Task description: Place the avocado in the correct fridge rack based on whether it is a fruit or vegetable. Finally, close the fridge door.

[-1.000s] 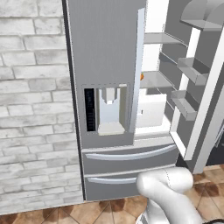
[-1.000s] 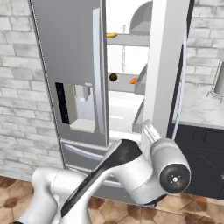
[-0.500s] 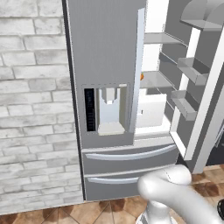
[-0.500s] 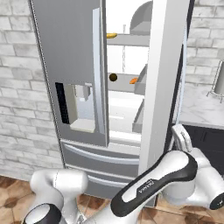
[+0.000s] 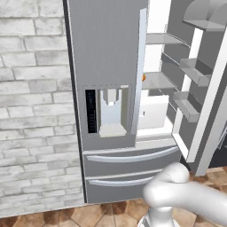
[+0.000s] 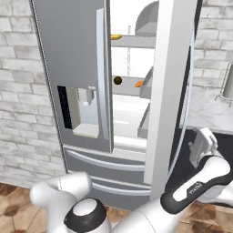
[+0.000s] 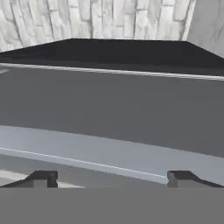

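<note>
The avocado (image 6: 118,80) is a small dark oval lying on the fridge rack (image 6: 128,91), just left of a small orange item (image 6: 139,83). In the left base view that rack (image 5: 156,82) shows beside the closed left door, with the orange item (image 5: 143,77) at its edge. The right fridge door (image 6: 170,91) stands wide open. My gripper (image 6: 203,144) is low to the right of that open door, on its outer side and far from the avocado. In the hand view my gripper (image 7: 111,179) is open, its fingertips (image 7: 41,178) wide apart with nothing between them, facing a dark grey surface.
A yellow banana (image 6: 115,37) lies on the shelf above. Narrow grey door bins (image 5: 194,73) line the inside of the open door (image 5: 208,102). Two freezer drawers (image 5: 131,170) sit below. A brick wall (image 5: 33,111) is on the left, a counter (image 6: 211,109) on the right.
My arm has swung from in front of the fridge's lower part out to the right, and the hand now sits past the open door's outer side. The avocado has stayed on the rack.
</note>
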